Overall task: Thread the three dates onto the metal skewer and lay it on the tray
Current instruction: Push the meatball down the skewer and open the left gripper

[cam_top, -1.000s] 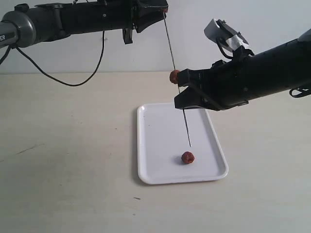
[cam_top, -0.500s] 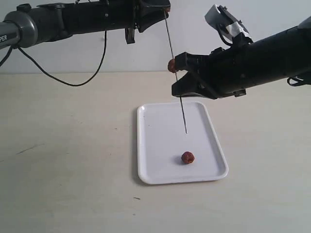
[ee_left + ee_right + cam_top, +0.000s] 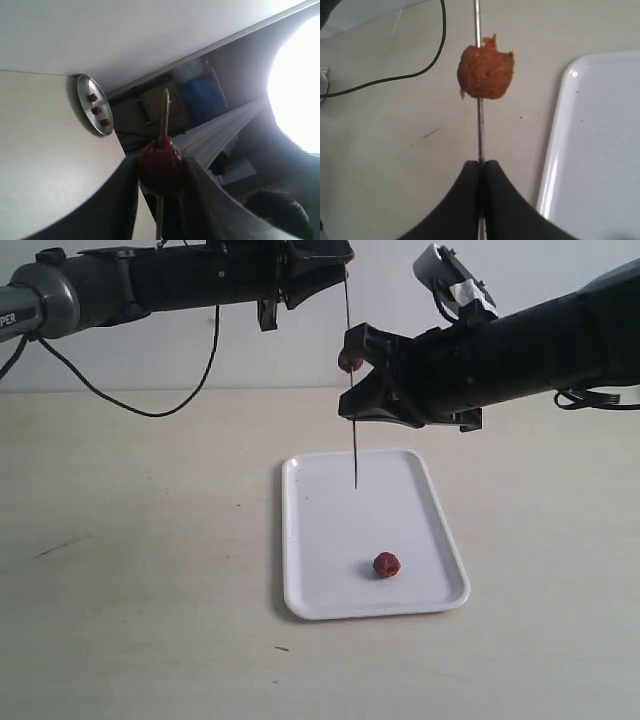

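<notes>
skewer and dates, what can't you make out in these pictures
- Exterior view: the skewer top end and the top date, mostly hidden behind the left gripper.
- Right wrist view: the skewer's lower part, hidden behind the shut right gripper.
- Left wrist view: three red bits in the round dish, too small to name.

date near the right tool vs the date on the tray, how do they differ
The date near the right tool is threaded on the metal skewer; the date on the tray lies loose. The skewered date hangs in the air; the tray date rests on the white tray. Both are small, reddish-brown.
</notes>
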### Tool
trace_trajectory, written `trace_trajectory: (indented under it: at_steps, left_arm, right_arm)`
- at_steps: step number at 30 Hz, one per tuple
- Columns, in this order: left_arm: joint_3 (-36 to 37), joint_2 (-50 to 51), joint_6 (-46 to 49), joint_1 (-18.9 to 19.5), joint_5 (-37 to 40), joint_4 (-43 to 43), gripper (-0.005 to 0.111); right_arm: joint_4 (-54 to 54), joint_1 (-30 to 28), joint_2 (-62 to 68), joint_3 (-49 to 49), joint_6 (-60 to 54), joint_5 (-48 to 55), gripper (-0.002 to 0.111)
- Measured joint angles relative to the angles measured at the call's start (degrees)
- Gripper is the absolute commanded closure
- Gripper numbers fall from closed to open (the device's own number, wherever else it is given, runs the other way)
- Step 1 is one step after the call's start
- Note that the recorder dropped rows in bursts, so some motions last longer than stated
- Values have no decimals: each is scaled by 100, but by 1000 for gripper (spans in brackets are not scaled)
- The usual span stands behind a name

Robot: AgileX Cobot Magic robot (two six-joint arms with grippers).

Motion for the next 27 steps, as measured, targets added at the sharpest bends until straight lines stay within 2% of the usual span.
trace_trajectory:
  at_steps: [14, 27]
  left_arm:
    - [0, 0, 209, -109, 252, 302, 77]
    - [0, 0, 255, -133, 530, 602, 77]
  right_arm:
    - [52, 19, 37, -225, -500, 166, 108]
    - [-158, 19, 37, -272, -575, -319, 108]
